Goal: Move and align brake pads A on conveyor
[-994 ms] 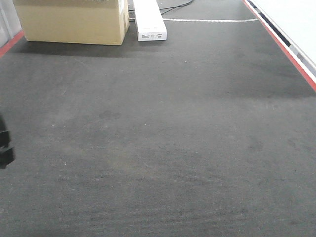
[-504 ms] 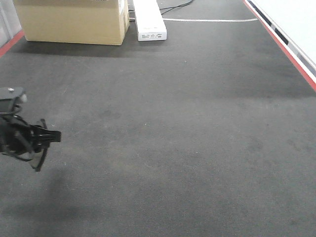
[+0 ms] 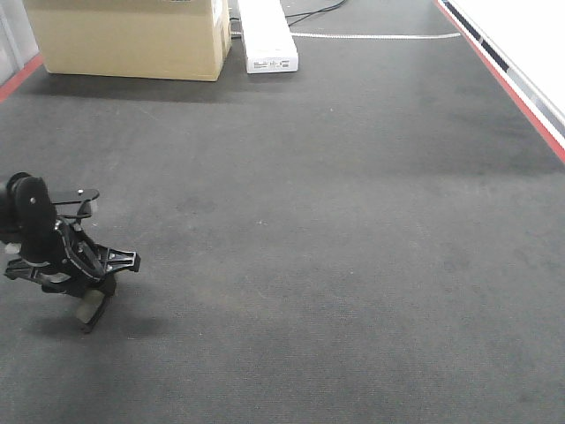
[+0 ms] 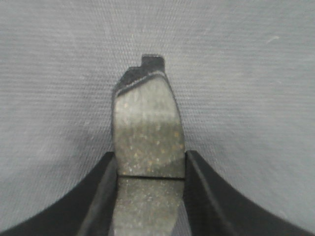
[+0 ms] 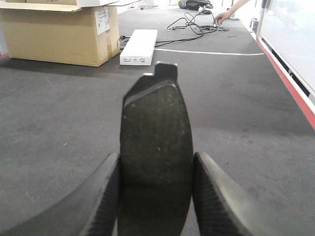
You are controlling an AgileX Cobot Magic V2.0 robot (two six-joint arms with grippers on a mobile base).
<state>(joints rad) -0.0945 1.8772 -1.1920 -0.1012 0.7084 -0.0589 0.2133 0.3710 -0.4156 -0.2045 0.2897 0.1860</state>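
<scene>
My left gripper (image 3: 92, 305) hangs low over the conveyor (image 3: 335, 247) near its left edge, in the front-facing view. In the left wrist view the gripper (image 4: 150, 169) is shut on a brake pad (image 4: 146, 128), a speckled grey curved pad with a thin groove across the middle, held upright on its edge just above the belt (image 4: 246, 73). The right wrist view has my right gripper (image 5: 156, 174) shut on a second dark brake pad (image 5: 156, 128), raised over the belt (image 5: 246, 123). The front-facing view does not take in the right gripper.
A cardboard box (image 3: 132, 40) and a long white box (image 3: 265, 35) stand at the belt's far end. A red edge strip (image 3: 503, 84) runs along the right side. Cables (image 5: 192, 24) and a person's hand (image 5: 224, 15) lie beyond a white line (image 3: 375, 36).
My left arm has come in from the left edge of the front-facing view, moving right and downward toward the belt.
</scene>
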